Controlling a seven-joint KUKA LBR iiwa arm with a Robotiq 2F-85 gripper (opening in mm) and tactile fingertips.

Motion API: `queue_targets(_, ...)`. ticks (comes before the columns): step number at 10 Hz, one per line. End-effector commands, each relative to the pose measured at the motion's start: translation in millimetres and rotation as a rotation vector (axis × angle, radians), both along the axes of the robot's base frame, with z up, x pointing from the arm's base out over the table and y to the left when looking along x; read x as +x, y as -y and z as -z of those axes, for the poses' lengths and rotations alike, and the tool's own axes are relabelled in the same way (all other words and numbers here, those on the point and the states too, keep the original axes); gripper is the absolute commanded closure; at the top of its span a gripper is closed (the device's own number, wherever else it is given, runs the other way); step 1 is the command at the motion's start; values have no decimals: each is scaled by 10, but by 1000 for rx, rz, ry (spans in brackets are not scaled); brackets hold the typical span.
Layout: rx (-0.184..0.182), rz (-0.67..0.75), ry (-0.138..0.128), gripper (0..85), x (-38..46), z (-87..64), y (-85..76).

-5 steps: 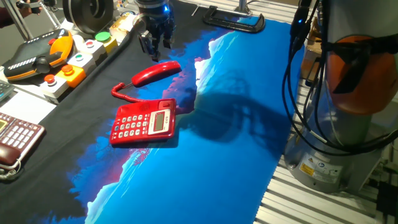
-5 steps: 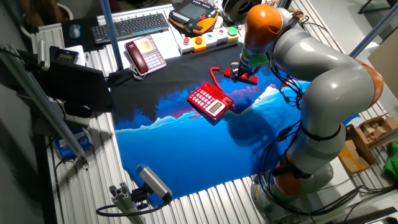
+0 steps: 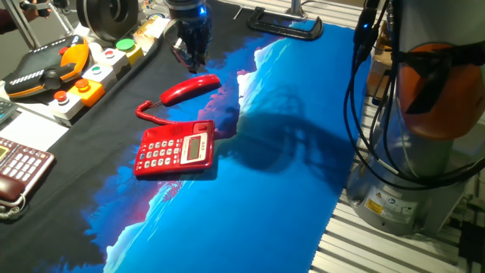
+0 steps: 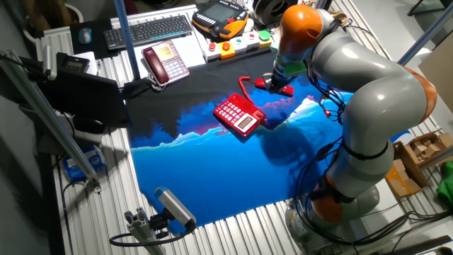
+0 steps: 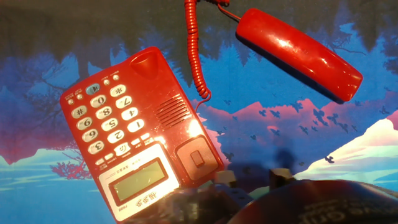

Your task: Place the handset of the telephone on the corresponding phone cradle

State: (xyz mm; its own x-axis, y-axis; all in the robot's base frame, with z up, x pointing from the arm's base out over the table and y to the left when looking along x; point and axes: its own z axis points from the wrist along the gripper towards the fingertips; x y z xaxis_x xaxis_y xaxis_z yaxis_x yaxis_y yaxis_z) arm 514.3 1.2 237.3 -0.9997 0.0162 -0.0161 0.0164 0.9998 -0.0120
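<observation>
The red handset [image 3: 189, 89] lies off the phone on the mat, behind the red telephone [image 3: 176, 148], joined by its coiled cord [image 3: 151, 115]. The cradle [image 3: 178, 129] along the phone's far edge is bare. My gripper [image 3: 191, 54] hangs high above and behind the handset, fingers apart, holding nothing. In the hand view the handset [image 5: 298, 53] lies upper right, the telephone [image 5: 137, 130] left, its cradle [image 5: 177, 115] along its right edge, the cord [image 5: 194, 50] between them, and my fingertips [image 5: 278, 177] blurred at the bottom. The other fixed view shows the telephone [image 4: 239, 115] and my gripper [image 4: 282, 79] over the handset [image 4: 269, 85].
A dark maroon phone [image 3: 15, 171] sits at the left table edge. A button box [image 3: 87, 80] and an orange teach pendant [image 3: 45, 68] stand at the back left. A black clamp [image 3: 286, 24] lies at the back. The arm's base [image 3: 424, 114] stands on the right.
The gripper is closing above the handset, so its fingers look closer together in the fixed view. The handset and the phone have not moved.
</observation>
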Motion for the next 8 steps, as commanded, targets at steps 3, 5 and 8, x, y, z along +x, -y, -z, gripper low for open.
queue_targets(3, -3, 2, 0, 843, 2, 13, 8)
queue_targets(5, -3, 5, 5, 843, 14, 63, 30)
queue_targets(8, 0, 12, 8, 843, 18, 115, 61)
